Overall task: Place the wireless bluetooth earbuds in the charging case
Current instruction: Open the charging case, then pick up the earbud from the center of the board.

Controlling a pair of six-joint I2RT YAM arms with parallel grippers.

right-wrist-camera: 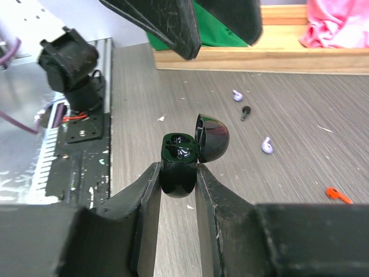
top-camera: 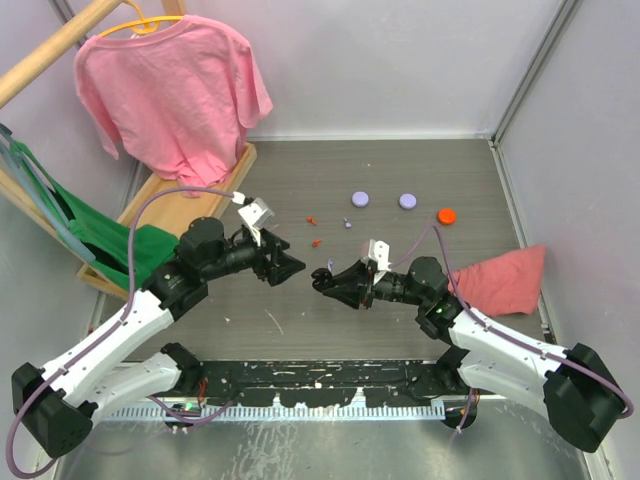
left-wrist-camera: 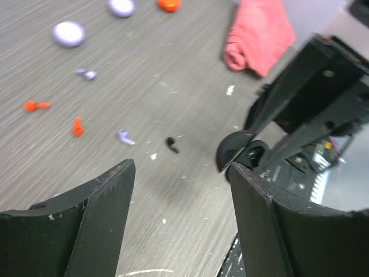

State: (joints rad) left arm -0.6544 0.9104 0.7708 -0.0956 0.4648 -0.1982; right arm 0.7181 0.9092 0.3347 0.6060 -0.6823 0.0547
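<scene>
Charging case (right-wrist-camera: pixel 179 154), lid open, clamped in right gripper (right-wrist-camera: pixel 177 173); black earbud (right-wrist-camera: pixel 245 112) on worktop (right-wrist-camera: pixel 311 167) just beyond it; left gripper (left-wrist-camera: pixel 181 168) spread apart.

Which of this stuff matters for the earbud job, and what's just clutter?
Job: case, lid open, gripped in right hand; black earbud on the table; left hand, open.
Clutter: lilac discs, orange disc, orange-red earbuds, lilac earbuds, red cloth, pink shirt.

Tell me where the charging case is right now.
In the right wrist view the charging case is held lid-open by the right gripper, low and centre, with a loose black earbud on the table just beyond it.
</scene>
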